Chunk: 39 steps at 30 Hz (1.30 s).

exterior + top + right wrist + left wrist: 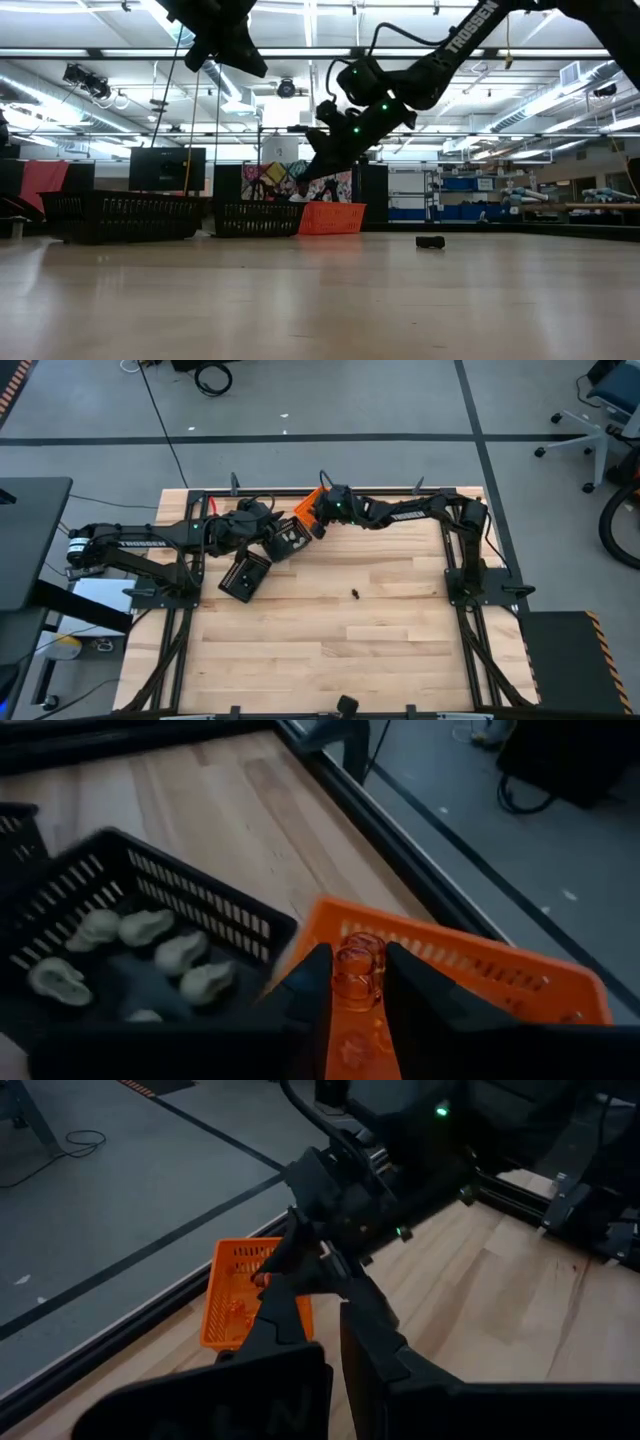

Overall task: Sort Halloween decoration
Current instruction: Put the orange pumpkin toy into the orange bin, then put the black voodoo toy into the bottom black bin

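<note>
Your right hand (353, 982) held a small orange trinket (357, 968) pinched between its fingers, hanging above the orange tray (480, 970) at the desk's far edge, with the black tray (130, 880) of whitish trinkets (180, 952) just beside it. The likeliest slip, as you would judge it, was a release too near the shared wall: the piece could bounce off the orange rim and land among the whitish ones, or roll onto the desk (330, 610). The grip looked narrow and high on the piece, so a jolt could also twist it loose early.

The orange trinket's long axis ran roughly along the fingers, its rounded ringed end pointing away from the wrist toward the tray.

Your left hand (335, 1365) was closed and empty, raised near the right one. One black trinket (356, 594) lay alone mid-desk.
</note>
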Motion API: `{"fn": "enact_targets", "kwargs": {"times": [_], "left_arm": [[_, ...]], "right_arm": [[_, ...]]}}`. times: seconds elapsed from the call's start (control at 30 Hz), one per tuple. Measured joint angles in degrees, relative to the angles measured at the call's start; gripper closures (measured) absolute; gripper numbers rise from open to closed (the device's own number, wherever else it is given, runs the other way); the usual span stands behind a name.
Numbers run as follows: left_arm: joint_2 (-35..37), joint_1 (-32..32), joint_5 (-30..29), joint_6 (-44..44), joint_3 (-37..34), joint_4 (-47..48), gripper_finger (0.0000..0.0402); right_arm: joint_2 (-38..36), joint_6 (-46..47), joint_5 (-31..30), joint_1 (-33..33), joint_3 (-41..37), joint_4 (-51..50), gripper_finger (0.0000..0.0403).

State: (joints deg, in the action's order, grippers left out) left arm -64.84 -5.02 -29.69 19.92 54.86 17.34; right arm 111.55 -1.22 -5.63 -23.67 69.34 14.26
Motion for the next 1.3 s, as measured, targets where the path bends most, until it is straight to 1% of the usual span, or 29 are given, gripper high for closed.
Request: {"fn": "enact_targets", "kwargs": {"times": [0.1, 0.2, 0.33, 0.43, 0.57, 0.77, 0.9, 1.07, 1.2, 1.3], "left_arm": [[-0.02, 0.0, 0.0, 0.0, 0.0, 0.0, 0.0402], [-0.02, -0.01, 0.0, 0.0, 0.01, 0.01, 0.0402], [-0.02, 0.0, 0.0, 0.0, 0.01, 0.03, 0.0402], [-0.02, -0.02, 0.0, 0.0, -0.01, 0.03, 0.0402], [-0.02, -0.01, 0.0, 0.01, 0.01, 0.04, 0.0402], [-0.02, 0.0, 0.0, 0.0, 0.01, 0.03, 0.0402], [-0.02, 0.0, 0.0, 0.0, 0.0, 0.03, 0.0402], [-0.02, 0.0, 0.0, 0.0, 0.01, 0.02, 0.0402], [-0.02, -0.02, 0.0, 0.0, 0.01, 0.01, 0.0402], [-0.02, 0.0, 0.0, 0.02, -0.01, 0.01, 0.0402]], "right_arm": [[0.0, 0.18, 1.99, -1.7, 0.0, -0.99, 0.0303], [0.0, 0.2, 3.81, -2.86, 0.0, -2.89, 0.0278], [-0.04, 0.21, 5.93, -3.39, -0.02, -4.9, 0.0247], [-0.43, 0.37, 8.11, -3.38, -0.02, -7.17, 0.0233], [-2.84, -0.38, 13.38, -2.96, -0.02, -12.88, 0.0228], [-8.14, -8.8, 14.86, 0.24, -0.02, -23.15, 0.0237], [-9.52, -13.75, 15.74, 3.33, -0.02, -31.16, 0.024], [-9.55, -11.99, 15.81, 6.99, -0.84, -39.58, 0.0237], [-9.55, -7.76, 15.79, 9.17, -1.11, -46.75, 0.0219], [-9.55, -6.8, 15.23, 10.72, -1.11, -52.1, 0.0203]]}}
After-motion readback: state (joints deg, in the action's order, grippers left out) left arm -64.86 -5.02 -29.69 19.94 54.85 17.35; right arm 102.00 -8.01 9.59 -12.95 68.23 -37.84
